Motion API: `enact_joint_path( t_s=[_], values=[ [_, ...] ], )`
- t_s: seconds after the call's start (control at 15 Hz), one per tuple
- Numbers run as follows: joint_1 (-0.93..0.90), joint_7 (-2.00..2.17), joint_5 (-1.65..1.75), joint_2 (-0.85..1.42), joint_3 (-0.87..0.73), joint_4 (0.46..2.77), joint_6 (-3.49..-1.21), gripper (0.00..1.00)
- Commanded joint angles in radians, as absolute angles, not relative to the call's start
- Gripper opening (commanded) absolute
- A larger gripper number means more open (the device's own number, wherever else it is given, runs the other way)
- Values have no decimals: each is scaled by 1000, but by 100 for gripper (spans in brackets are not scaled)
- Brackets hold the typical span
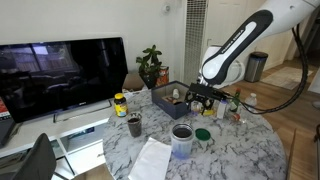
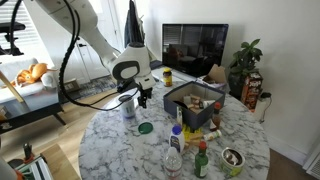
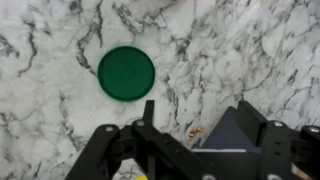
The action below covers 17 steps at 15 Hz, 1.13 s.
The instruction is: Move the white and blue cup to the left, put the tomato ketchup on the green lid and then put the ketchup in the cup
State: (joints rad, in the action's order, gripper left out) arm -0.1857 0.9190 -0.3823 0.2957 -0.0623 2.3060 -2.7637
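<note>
1. The gripper (image 3: 195, 118) enters the wrist view from the bottom edge. Its two dark fingers (image 3: 148, 112) stand spread apart, with bare marble showing between them and nothing pinched.
2. The green lid (image 3: 126, 72) lies flat on the marble table (image 3: 250, 50) just beyond the fingertips, and nothing rests on it.
3. A small orange speck (image 3: 196, 130) shows on the marble between the fingers. It is too small to identify, and I cannot tell whether it is the ketchup.
4. In an exterior view the white and blue cup (image 1: 182, 140) stands upright near the front of the table, with the green lid (image 1: 203, 134) just beside it and not touching.
5. In an exterior view the gripper (image 2: 140, 96) hangs above the table beside the white and blue cup (image 2: 130, 108), and the green lid (image 2: 145, 128) lies a little nearer the camera.
6. A dark bin (image 2: 195, 100) full of items sits at mid-table, well clear of the lid.
7. A smaller dark grey cup (image 1: 134, 125) and a yellow-lidded jar (image 1: 120, 104) stand towards the television (image 1: 60, 75).
8. A white cloth (image 1: 150, 160) lies at the table's front edge near the cup.
9. Several bottles (image 2: 175, 150) stand together at the near side of the table.
</note>
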Motion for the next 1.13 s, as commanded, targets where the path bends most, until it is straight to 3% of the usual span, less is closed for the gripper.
enact_joint_path(
  t_s=[0.0, 0.53, 1.07],
  values=[
    [-179, 903, -194, 119, -68, 2370, -2592, 100],
    [-148, 595, -190, -92, 48, 2358, -2279, 100],
    [-142, 539, -195, -75, 92, 2324, -2260, 100]
  ],
)
